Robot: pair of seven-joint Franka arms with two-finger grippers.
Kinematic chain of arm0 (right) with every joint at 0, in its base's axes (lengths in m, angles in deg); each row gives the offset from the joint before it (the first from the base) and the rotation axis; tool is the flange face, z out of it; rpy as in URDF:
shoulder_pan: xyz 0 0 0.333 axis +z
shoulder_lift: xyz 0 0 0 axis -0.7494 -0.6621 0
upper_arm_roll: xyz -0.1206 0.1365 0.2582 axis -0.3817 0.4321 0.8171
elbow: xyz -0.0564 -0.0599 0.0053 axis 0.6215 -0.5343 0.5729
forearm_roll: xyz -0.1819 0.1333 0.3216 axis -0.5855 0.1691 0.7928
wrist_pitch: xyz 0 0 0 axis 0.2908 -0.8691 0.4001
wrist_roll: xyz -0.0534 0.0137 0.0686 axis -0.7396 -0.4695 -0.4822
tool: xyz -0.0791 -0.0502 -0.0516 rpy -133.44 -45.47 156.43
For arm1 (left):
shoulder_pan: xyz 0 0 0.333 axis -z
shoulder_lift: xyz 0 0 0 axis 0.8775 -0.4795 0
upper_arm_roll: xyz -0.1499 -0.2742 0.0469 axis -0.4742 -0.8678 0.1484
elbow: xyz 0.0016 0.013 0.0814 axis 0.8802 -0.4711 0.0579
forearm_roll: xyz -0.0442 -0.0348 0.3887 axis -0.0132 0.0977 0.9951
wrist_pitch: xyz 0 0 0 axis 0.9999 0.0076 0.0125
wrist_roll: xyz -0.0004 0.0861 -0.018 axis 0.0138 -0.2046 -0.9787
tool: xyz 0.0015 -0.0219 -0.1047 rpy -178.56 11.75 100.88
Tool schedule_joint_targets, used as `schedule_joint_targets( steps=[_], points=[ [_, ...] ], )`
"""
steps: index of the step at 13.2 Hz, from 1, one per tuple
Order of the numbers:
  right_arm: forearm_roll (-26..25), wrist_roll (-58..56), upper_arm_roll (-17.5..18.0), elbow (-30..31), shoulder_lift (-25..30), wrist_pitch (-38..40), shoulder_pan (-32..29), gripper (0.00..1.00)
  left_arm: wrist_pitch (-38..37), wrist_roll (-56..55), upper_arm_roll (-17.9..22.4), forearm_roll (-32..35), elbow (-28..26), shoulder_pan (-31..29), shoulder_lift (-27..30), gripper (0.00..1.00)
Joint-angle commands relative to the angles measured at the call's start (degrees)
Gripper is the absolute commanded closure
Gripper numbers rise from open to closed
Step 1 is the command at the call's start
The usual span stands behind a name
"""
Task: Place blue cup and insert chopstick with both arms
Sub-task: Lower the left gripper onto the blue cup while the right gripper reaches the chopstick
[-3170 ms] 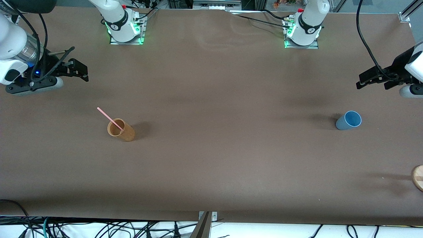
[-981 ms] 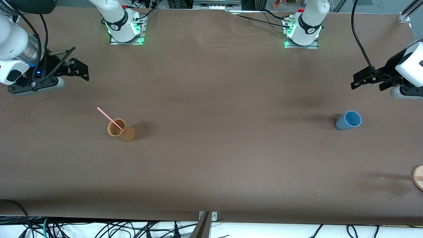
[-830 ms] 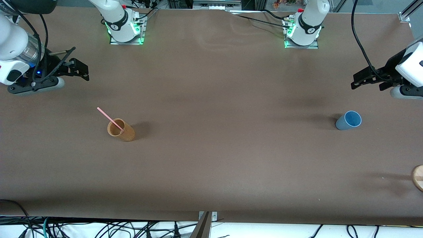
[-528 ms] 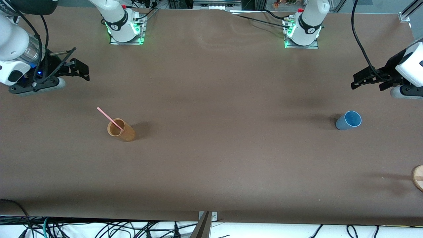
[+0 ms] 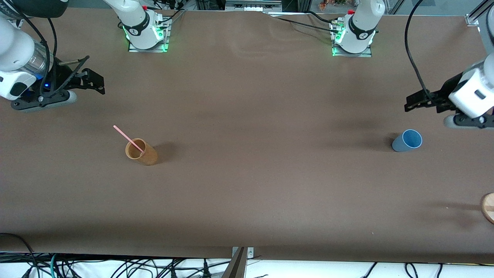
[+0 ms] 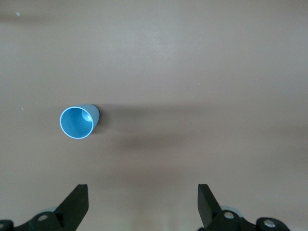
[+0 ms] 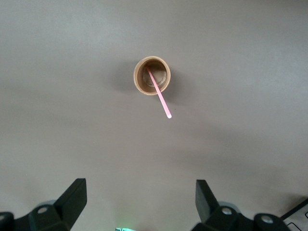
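The blue cup (image 5: 407,141) is standing upright on the brown table (image 5: 254,185) toward the left arm's end, mouth up and with nothing in it, also showing in the left wrist view (image 6: 79,121). The left gripper (image 5: 421,103) is hovering in the air over bare table just beside the cup, not touching it, its fingers (image 6: 77,204) spread wide apart and holding nothing. The chopstick (image 5: 128,139) is sitting well apart from the blue cup, toward the right arm's end, leaning with its lower end inside the orange-brown cup (image 5: 141,152) and its upper end sticking out past the rim; the right wrist view shows it too (image 7: 159,94). The right gripper (image 5: 92,82) is hanging over bare table near that orange-brown cup (image 7: 152,75), clear of the stick, its fingers (image 7: 74,197) likewise parted and empty. A round wooden piece (image 5: 488,207) is lying at the table's edge near the left arm's end, nearer the front camera than the blue cup
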Motion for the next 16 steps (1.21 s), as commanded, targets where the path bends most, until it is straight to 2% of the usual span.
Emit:
schedule_joint_targets(
  steps=[1,4,9,12,16],
  points=[
    [1.3,-0.2,0.1,1.9,2.0,0.1,-0.5,0.00,2.3,1.7,-0.1,5.1,1.5,0.1,-6.1,0.00],
    [1.3,-0.6,0.1,2.2,2.0,0.0,-0.5,0.00,9.8,4.6,-0.1,5.6,-3.8,-1.3,-8.4,0.00],
    [0.9,-5.5,0.5,6.1,0.4,-2.7,-0.5,0.00,26.5,13.3,0.4,5.6,-18.3,-4.3,-6.6,0.00],
    [-0.2,-13.8,3.1,7.4,-4.4,-7.5,-0.4,0.00,36.3,13.9,2.1,5.7,-27.6,-3.5,-3.0,0.00],
    [-2.3,-31.7,3.3,9.8,-12.3,-19.2,-0.5,0.00,50.0,16.3,2.3,7.6,-38.2,-4.2,-1.0,0.00]
  ],
)
